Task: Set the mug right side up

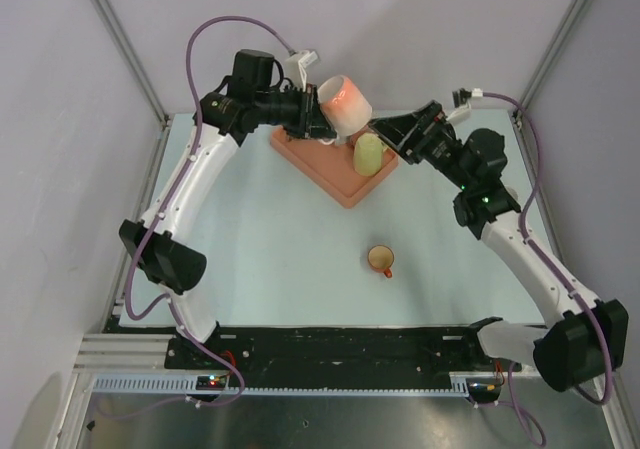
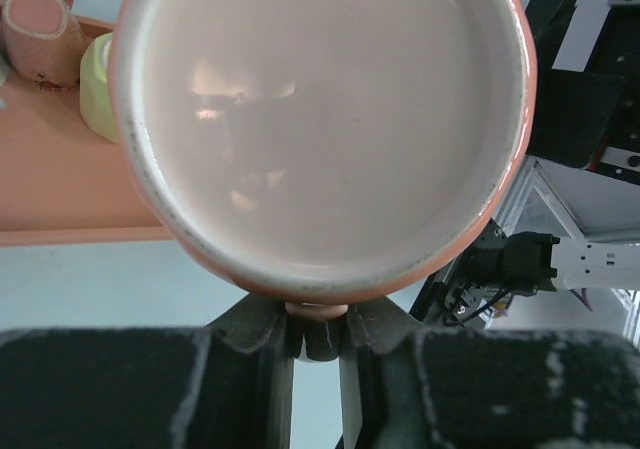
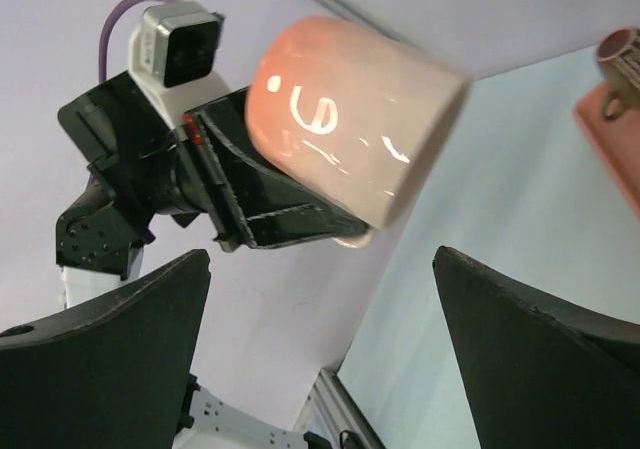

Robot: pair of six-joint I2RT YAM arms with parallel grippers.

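Mug (image 1: 343, 107) lifted clear above the tray (image 1: 345, 179) - left gripper (image 1: 314, 119) clamped on its handle. It looks tilted, base facing the left wrist, so rotation is unfinished and set-down remains. Right gripper (image 1: 386, 135) jaws apart - empty.

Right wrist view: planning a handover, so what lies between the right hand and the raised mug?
Only the left hand gripping the mug, seen in the right wrist view; otherwise bare above the right hand.
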